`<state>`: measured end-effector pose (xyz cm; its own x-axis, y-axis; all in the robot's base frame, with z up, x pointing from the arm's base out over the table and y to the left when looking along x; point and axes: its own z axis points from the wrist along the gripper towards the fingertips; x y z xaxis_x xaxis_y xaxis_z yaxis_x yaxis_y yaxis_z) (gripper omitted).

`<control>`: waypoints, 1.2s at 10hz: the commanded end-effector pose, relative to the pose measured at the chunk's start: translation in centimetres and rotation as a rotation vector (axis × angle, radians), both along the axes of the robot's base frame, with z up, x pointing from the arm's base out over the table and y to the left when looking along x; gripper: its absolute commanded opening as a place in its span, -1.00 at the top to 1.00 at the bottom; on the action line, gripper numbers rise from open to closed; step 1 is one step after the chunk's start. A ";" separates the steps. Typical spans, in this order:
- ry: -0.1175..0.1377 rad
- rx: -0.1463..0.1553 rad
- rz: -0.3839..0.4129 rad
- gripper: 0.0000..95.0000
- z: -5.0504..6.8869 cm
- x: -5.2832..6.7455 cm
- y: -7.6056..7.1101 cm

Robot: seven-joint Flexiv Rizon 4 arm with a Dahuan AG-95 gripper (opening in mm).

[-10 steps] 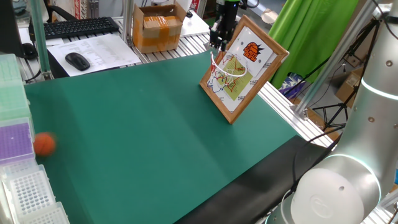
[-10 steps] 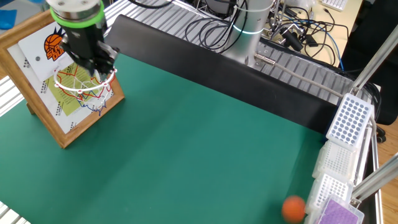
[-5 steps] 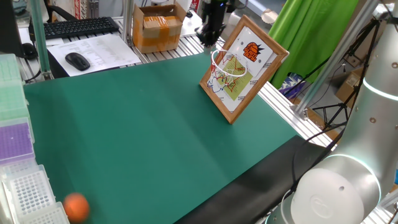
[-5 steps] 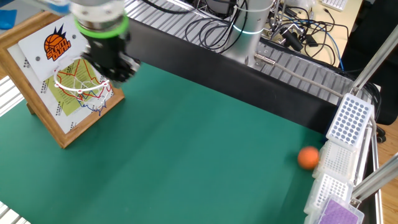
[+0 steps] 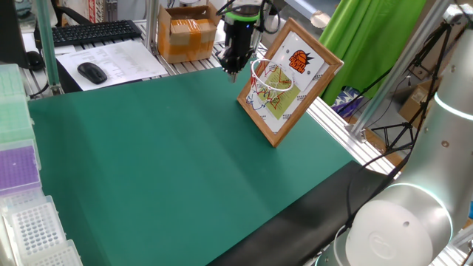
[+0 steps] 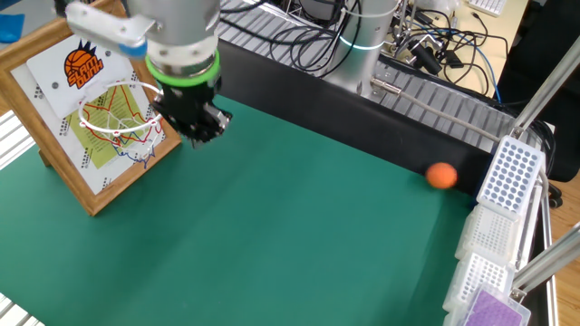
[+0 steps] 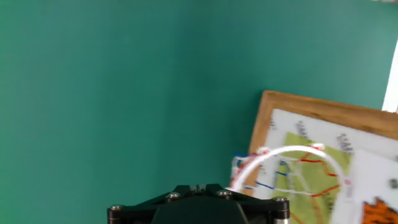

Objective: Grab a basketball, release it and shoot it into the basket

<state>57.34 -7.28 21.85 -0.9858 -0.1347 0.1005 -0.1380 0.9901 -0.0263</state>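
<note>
The orange basketball [image 6: 441, 175] lies at the edge of the green mat [image 6: 299, 235], by the black strip and next to a white tip rack; it is out of the one fixed view and the hand view. The basket, a white hoop [image 5: 269, 76] with net on a wooden-framed backboard [image 5: 299, 63], leans at the mat's far side; it also shows in the other fixed view [image 6: 113, 113] and the hand view [image 7: 292, 163]. My gripper [image 5: 232, 68] hangs just beside the hoop, above the mat, holding nothing [image 6: 201, 134]. Its fingers show in the hand view.
A cardboard box [image 5: 185, 29], a keyboard [image 5: 89, 31], a mouse [image 5: 92, 72] and papers lie behind the mat. White tip racks [image 6: 507, 172] and a purple rack [image 5: 16, 166] line one side. Aluminium posts [image 5: 151, 29] and cables [image 6: 317, 36] stand around.
The ball has rolled along the tip racks to the black strip at the mat's edge and left the one fixed view. My gripper has moved sideways away from over the hoop.
</note>
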 end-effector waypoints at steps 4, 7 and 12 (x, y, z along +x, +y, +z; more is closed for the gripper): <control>-0.023 0.027 -0.040 1.00 -3.0 -0.7 1.8; -0.025 0.033 -0.054 1.00 -3.2 -0.9 2.0; -0.061 0.039 -0.086 1.00 -3.5 -0.8 2.1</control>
